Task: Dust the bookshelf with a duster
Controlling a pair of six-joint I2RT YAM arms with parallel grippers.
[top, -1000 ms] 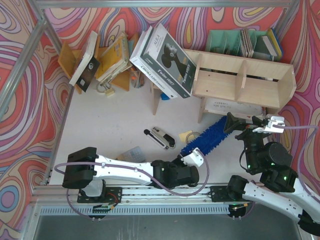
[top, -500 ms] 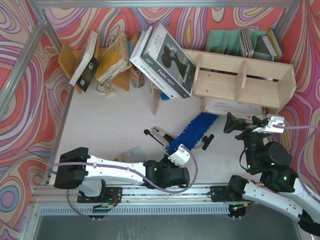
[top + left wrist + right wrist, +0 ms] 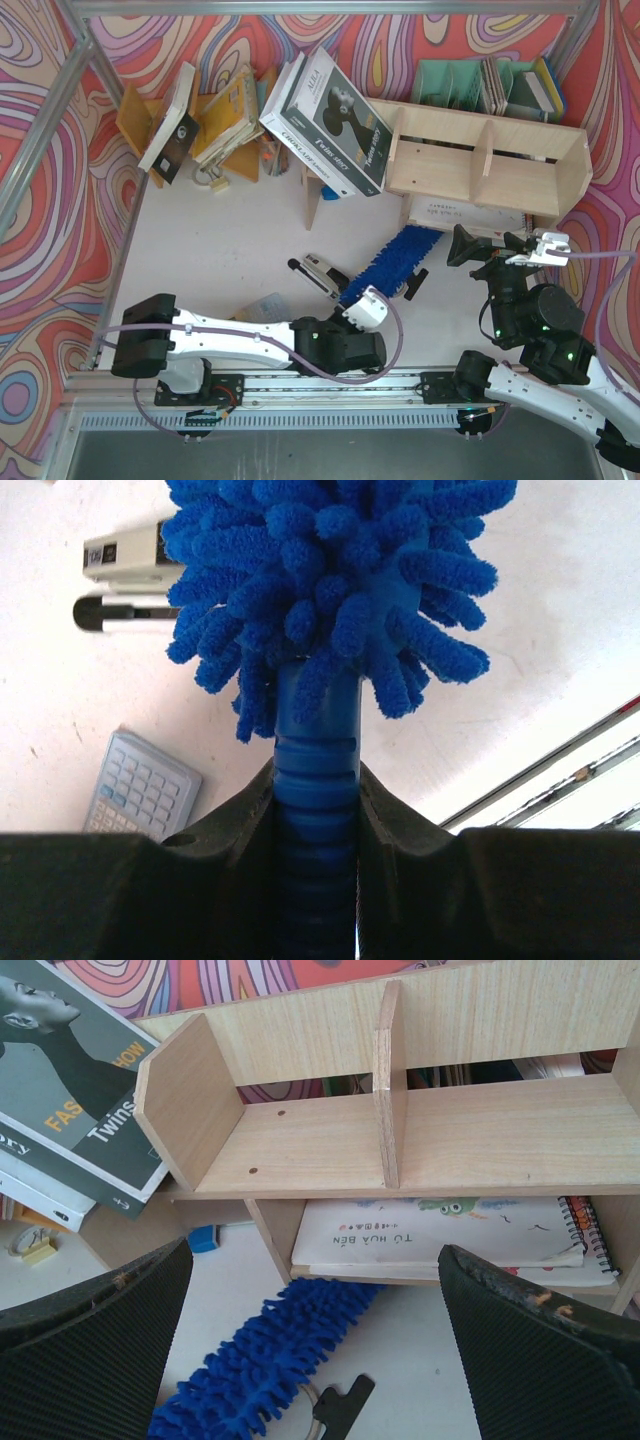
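My left claw (image 3: 318, 780) pinches the duster (image 3: 330, 580) by its handle, brush tip at the bookshelf's (image 3: 480, 1145) lower bay, right claw (image 3: 315, 1260) spread; a low sweep could drag out the notebook (image 3: 440, 1230) there.

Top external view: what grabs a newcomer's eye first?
The bright-blue duster stretches diagonally mid-table, handle clamped in the left gripper's jaws, tip at the foot of the pale bookshelf at back right. The right gripper hangs open facing that shelf, and loud swirl-patterned walls ring everything.
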